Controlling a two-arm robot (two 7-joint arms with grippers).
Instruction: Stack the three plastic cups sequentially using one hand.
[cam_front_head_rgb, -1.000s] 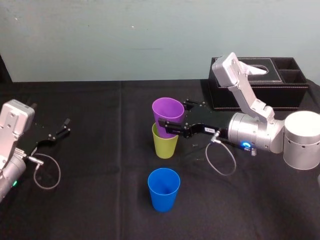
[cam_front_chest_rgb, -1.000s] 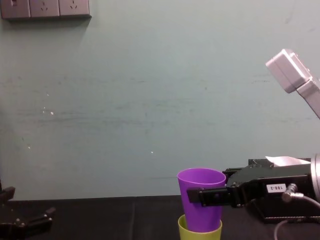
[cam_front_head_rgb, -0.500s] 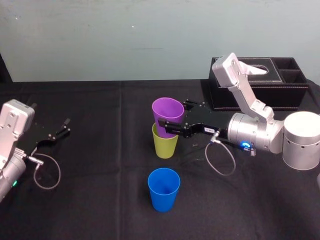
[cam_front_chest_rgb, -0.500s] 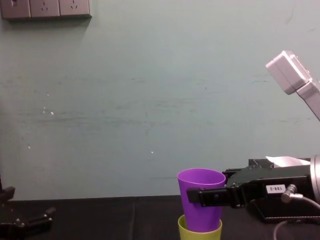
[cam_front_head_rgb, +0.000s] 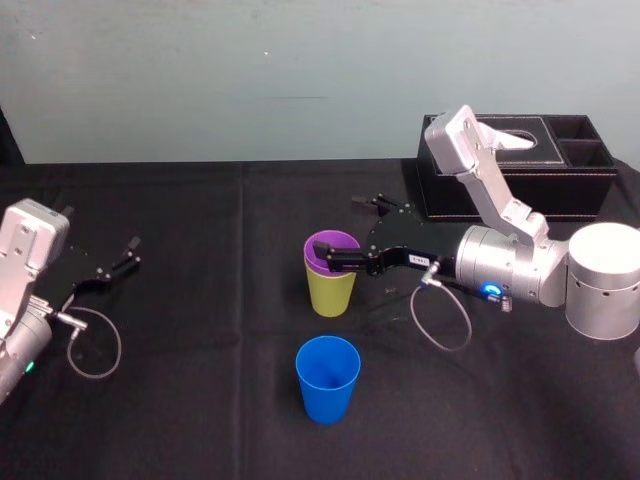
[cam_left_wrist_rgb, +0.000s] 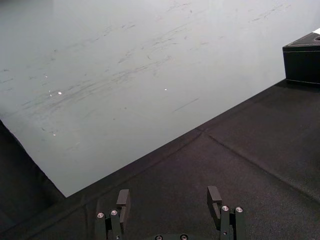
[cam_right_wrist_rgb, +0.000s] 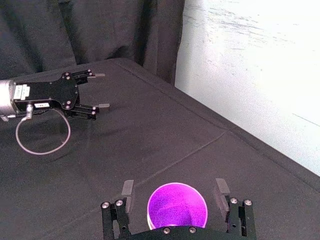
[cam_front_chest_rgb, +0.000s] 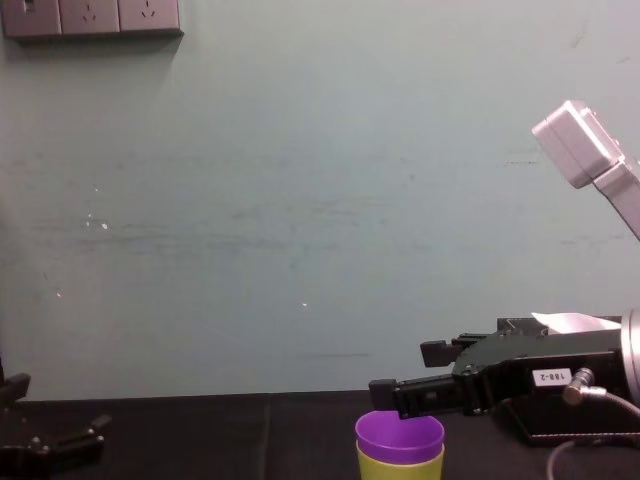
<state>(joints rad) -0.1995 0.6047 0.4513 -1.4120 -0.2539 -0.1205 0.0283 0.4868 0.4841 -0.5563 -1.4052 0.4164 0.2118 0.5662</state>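
Note:
The purple cup (cam_front_head_rgb: 331, 247) sits nested deep in the lime yellow-green cup (cam_front_head_rgb: 330, 292) at the table's middle, only its rim showing (cam_front_chest_rgb: 400, 434). In front of that pair the blue cup (cam_front_head_rgb: 328, 378) stands alone and upright. My right gripper (cam_front_head_rgb: 340, 233) is open, one finger on each side of the purple cup's rim and clear of it; the right wrist view looks down into the purple cup (cam_right_wrist_rgb: 177, 206) between the spread fingers (cam_right_wrist_rgb: 127, 188). My left gripper (cam_front_head_rgb: 118, 258) rests open at the table's left, far from the cups, with nothing between its fingers (cam_left_wrist_rgb: 122, 197).
A black tissue box (cam_front_head_rgb: 515, 165) with side compartments stands at the back right, behind my right arm. A black cloth (cam_front_head_rgb: 200, 330) covers the table, and a pale green wall runs along its far edge.
The right gripper has opened and let go of the purple cup, which dropped from its raised position down into the lime cup. The left arm has not moved.

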